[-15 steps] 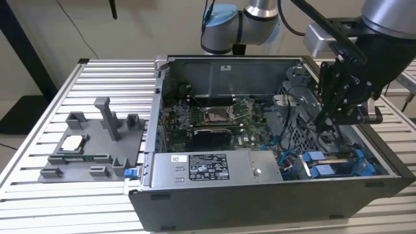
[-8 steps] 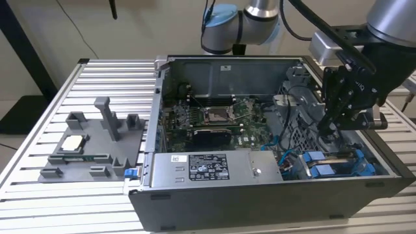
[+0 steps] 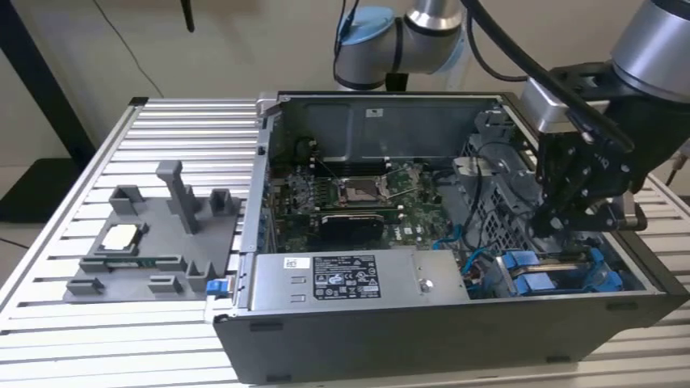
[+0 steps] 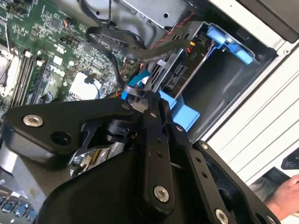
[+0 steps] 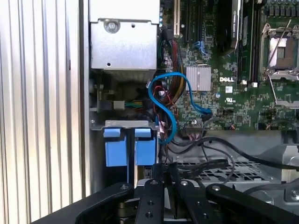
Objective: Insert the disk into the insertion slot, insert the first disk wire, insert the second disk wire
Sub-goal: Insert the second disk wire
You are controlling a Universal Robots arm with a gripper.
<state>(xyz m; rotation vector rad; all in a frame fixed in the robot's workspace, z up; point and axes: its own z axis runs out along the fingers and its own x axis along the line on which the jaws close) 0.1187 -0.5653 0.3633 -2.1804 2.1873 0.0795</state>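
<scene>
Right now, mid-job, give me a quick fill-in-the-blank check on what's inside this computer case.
The end effector hangs inside the open computer case, above the ____ drive carriers.
In the first wrist view, a loose blue ____ loops beside the motherboard.
On the slatted table, a ____ fixture tray sits outside the case.

Missing: blue; cable; grey

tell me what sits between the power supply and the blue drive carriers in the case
In the exterior view, a tangle of cables including a blue cable fills the gap between the power supply and the blue carriers. The first wrist view shows that blue cable looping there too.
</scene>
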